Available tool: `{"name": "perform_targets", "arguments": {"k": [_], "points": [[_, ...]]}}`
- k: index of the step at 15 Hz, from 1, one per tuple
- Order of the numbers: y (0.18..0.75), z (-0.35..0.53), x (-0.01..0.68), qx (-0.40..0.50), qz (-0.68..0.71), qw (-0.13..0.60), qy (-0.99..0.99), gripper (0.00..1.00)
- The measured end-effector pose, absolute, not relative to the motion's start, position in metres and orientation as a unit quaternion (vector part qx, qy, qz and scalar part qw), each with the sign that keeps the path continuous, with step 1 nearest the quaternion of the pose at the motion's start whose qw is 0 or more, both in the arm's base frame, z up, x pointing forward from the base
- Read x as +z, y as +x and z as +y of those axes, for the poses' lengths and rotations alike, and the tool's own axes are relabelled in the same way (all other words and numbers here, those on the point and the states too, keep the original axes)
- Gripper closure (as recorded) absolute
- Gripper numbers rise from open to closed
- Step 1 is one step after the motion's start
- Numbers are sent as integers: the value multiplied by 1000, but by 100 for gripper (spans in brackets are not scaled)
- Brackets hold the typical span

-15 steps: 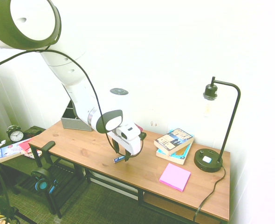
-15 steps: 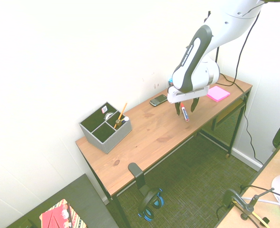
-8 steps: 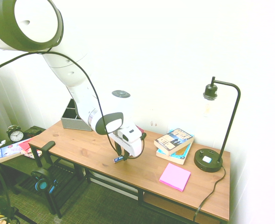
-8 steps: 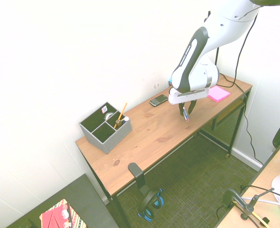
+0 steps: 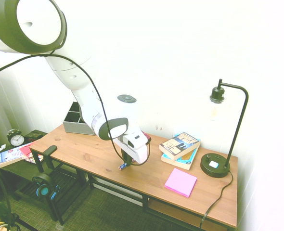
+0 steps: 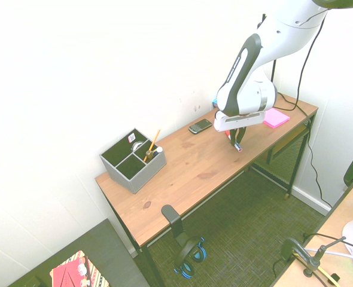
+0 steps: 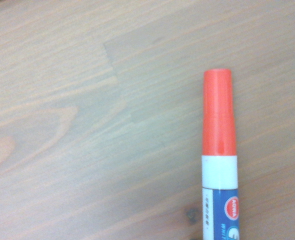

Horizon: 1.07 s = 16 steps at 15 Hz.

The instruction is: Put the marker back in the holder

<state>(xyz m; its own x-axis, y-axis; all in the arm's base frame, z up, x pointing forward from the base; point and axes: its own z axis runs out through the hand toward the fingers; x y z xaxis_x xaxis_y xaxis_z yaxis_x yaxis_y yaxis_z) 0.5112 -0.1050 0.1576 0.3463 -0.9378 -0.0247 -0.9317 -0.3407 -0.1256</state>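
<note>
**Desk, wooden top, white-walled room: marker pinched at desk surface**

Surface: long wooden desk (image 5: pixel 98 154) on a dark metal frame, set against a white wall. Dark patterned carpet below.

On the desk, one end: grey holder (image 6: pixel 133 161) with inner compartments, an orange pen standing in one. Other end: black desk lamp (image 5: pixel 224 139), stack of books (image 5: pixel 180 149), pink sticky-note pad (image 5: pixel 180 182). A dark phone (image 6: pixel 199 126) lies near the wall.

Beside the desk: low black side table carrying a small alarm clock (image 5: pixel 16 138) and magazines; blue headphones (image 5: pixel 45 187) hanging on a stand.

Gripper (image 6: pixel 237 142): points straight down over the desk, fingers pressed together on the marker (image 6: pixel 237 145). The marker lies low at the desk surface between them, red cap sticking out one side, dark blue end (image 5: pixel 122 166) out the other. Wrist view: red cap (image 7: pixel 218 112), white barrel and blue label against the wood grain.

Marker and holder: well apart.
</note>
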Motion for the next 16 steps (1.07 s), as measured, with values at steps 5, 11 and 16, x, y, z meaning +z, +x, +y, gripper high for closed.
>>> {"name": "perform_targets", "arguments": {"k": [5,11,16], "points": [[538,-65,258,36,555,151,-817,100],[581,60,319,206,514,269,-788,100],[622,140,286,293,524,266,-754,100]]}}
